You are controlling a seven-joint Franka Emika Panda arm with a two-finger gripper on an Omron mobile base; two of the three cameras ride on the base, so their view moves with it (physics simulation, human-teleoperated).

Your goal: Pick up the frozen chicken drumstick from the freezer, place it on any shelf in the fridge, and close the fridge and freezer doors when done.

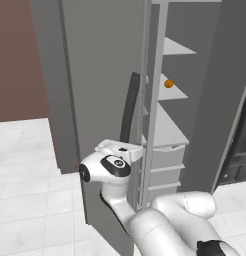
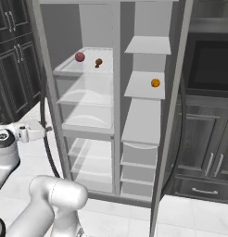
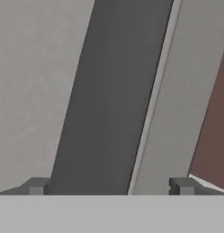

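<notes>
The frozen chicken drumstick (image 2: 98,62) lies on the top clear shelf (image 2: 69,68) of the fridge (image 2: 83,120), beside a dark-red ball (image 2: 79,56). The freezer (image 2: 143,115) stands to its right, with grey shelves. Both doors are swung open: the wide fridge door (image 1: 97,75) at the left and the freezer door (image 2: 174,106) at the right. My gripper (image 3: 109,185) is open at the fridge door's dark handle (image 3: 114,100), which runs between the two fingertips (image 3: 36,185). The hand (image 2: 31,131) hovers at mid height beside that handle (image 1: 130,107).
A small orange thing (image 2: 155,83) sits on a grey freezer shelf, also seen as the orange thing (image 1: 168,84) from the left. Dark cabinets (image 2: 208,152) stand right of the freezer door and more dark cabinets (image 2: 14,60) at the left. A brown wall (image 1: 17,60) lies beyond the fridge door.
</notes>
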